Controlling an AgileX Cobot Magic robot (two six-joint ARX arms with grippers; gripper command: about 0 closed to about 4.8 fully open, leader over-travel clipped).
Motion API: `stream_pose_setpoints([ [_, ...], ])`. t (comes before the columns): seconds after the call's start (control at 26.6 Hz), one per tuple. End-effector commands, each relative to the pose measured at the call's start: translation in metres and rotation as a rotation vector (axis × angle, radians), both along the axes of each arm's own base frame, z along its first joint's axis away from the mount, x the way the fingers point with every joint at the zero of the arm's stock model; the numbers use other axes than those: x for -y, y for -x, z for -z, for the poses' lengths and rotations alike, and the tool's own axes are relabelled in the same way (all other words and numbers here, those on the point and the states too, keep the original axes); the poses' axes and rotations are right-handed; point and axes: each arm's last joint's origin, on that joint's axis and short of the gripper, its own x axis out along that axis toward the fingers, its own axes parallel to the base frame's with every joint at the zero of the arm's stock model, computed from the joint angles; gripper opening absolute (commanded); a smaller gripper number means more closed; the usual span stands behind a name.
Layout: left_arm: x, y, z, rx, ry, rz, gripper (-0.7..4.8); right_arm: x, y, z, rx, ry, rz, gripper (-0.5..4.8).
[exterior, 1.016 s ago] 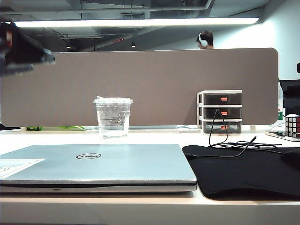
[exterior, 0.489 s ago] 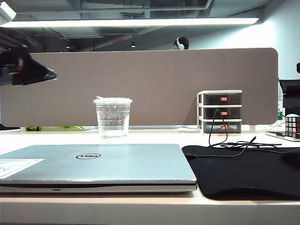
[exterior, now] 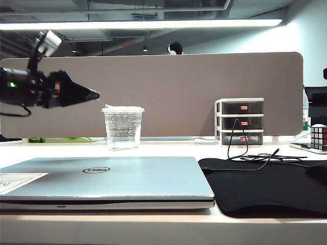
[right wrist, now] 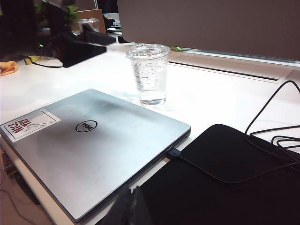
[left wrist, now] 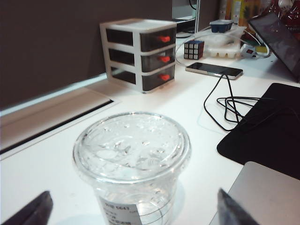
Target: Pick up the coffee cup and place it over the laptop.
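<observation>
Jaws on your left gripper stand wide apart and empty, hanging in the air just left of the coffee cup's lid, with both fingertips framing the cup in the left wrist view. Your right gripper is raised in the air near the laptop's front edge; its tips look pressed together, though you cannot tell for sure. Nothing is done yet, as I judge it: the cup stands upright on the white table, behind the closed laptop. Grasp, lift and placing all remain. Count 1 cup, 1 laptop, 1 black mat and 1 drawer unit with 3 drawers.
</observation>
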Motion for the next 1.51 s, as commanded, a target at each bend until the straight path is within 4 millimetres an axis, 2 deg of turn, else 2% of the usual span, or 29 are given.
stream_pose_setpoints([
  [0.04, 0.002, -0.009, 0.009, -0.037, 0.009, 0.022, 4.79, 0.000, 0.000, 0.001, 0.004, -0.003, -0.009, -0.06],
  [0.3, 0.006, -0.039, 0.031, -0.148, 0.009, 0.058, 4.79, 0.000, 0.000, 0.002, -0.003, -0.002, -0.009, -0.06],
  [0.72, 0.025, -0.063, 0.055, -0.186, 0.005, 0.144, 4.79, 0.000, 0.000, 0.002, -0.003, -0.002, -0.010, -0.06],
  [0.94, 0.041, -0.079, 0.055, -0.179, 0.000, 0.167, 4.79, 0.000, 0.000, 0.002, -0.002, -0.002, -0.009, -0.06],
  [1.36, 0.045, -0.088, 0.047, -0.159, -0.002, 0.177, 4.79, 0.000, 0.000, 0.002, -0.002, -0.002, -0.009, -0.06],
  [1.51, 0.046, -0.099, 0.037, -0.134, -0.005, 0.176, 4.79, 0.000, 0.000, 0.002, -0.002, -0.002, -0.009, -0.06],
])
